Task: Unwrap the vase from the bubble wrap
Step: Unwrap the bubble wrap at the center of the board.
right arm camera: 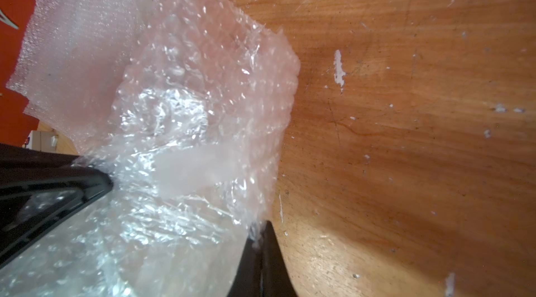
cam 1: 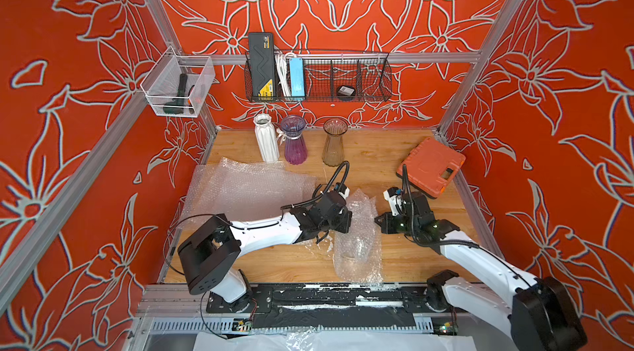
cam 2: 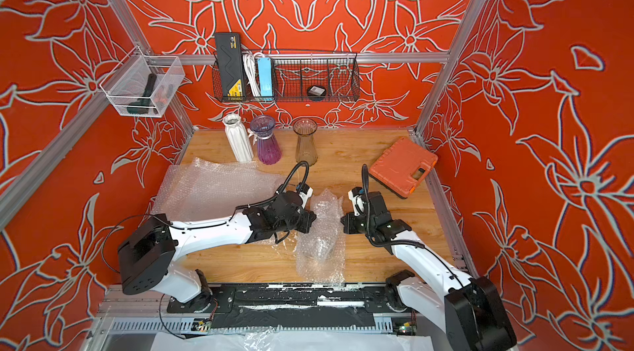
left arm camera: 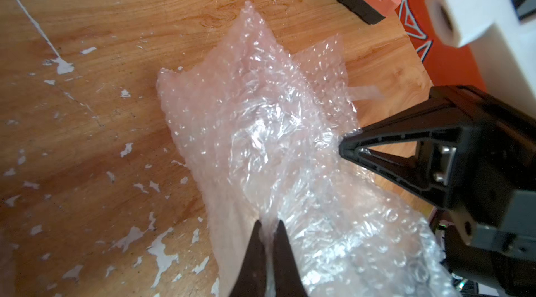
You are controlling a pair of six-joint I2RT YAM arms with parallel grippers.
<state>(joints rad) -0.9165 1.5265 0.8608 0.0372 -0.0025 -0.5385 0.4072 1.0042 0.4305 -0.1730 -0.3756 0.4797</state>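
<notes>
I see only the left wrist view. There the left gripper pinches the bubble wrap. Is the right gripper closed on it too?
Observer: Yes, the right wrist view shows the right gripper shut on an edge of the bubble wrap.
Operator: Do any bare vases stand somewhere?
Observer: Three, upright at the back of the table: a white vase, a purple vase, an amber vase.
Operator: Any loose wrap?
Observer: Yes, flat sheets lie on the table's left side.
</notes>
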